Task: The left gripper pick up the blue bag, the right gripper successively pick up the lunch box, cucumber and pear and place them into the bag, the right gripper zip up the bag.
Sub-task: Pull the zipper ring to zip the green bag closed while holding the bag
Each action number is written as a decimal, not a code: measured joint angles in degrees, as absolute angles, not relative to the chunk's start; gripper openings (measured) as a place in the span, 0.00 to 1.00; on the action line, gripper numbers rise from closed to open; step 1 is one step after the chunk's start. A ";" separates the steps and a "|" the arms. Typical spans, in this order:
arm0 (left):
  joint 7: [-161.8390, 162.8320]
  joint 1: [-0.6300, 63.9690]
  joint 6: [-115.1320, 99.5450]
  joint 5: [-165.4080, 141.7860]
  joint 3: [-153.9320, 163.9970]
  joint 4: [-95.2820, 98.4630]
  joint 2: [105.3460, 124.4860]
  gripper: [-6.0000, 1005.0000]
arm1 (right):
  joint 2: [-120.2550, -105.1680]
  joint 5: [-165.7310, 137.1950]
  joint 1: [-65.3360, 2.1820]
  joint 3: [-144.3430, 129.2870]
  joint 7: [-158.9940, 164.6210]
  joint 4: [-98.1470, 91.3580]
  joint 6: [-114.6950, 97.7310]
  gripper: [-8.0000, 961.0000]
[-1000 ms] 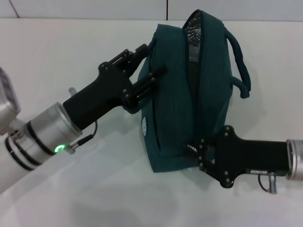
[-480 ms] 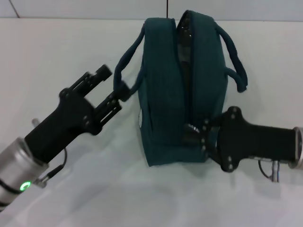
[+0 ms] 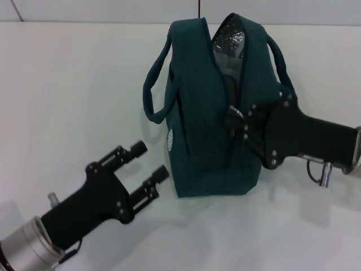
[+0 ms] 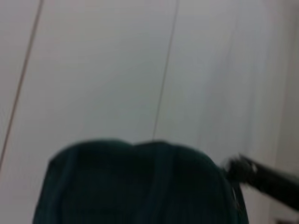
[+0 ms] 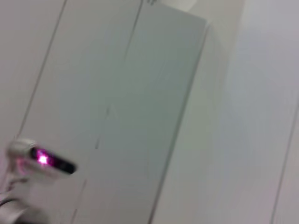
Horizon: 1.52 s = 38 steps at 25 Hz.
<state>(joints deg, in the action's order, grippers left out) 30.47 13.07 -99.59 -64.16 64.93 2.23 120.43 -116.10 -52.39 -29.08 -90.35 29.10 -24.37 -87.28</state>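
Nearest to us in the head view, we see the left end effector (image 3: 148, 166) low over the white table (image 3: 73, 84), its two black fingers (image 3: 151, 186) spread apart and holding nothing. It points toward the bag and stands just clear of the lower left corner, not touching it.

Beyond it, one blue bag (image 3: 211, 107) stands upright on the table. We count two loop handles: one handle (image 3: 153, 84) hangs off the left face, and the second handle (image 3: 277, 56) arches over the right side. One small white round logo (image 3: 171, 141) shows low on the left face. The zipper seam (image 3: 236, 113) runs down the middle of the bag; the lower part is closed, while the upper part gapes, exposing the silver lining (image 3: 230, 42).

The right end effector (image 3: 233, 116) reaches in from the right, with its fingertips at the zipper seam about midway up the bag. We see it pressed against the fabric there, but we cannot tell whether its fingers are pinched on the zipper pull or not.

In the left wrist view, we see the rounded top of the blue bag (image 4: 135, 186) against a pale wall. The right wrist view shows only pale panels and one pink-lit device (image 5: 44, 161).
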 joint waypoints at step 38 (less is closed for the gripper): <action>40.78 26.47 -95.28 -59.64 68.11 -2.64 120.60 0.63 | -116.19 -28.52 -30.83 -105.32 17.20 -23.75 -86.22 0.03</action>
<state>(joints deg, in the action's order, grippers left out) 40.78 26.47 -95.28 -59.64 68.11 -2.64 120.60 -116.19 -28.52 -30.83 -105.32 17.21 -23.75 -86.22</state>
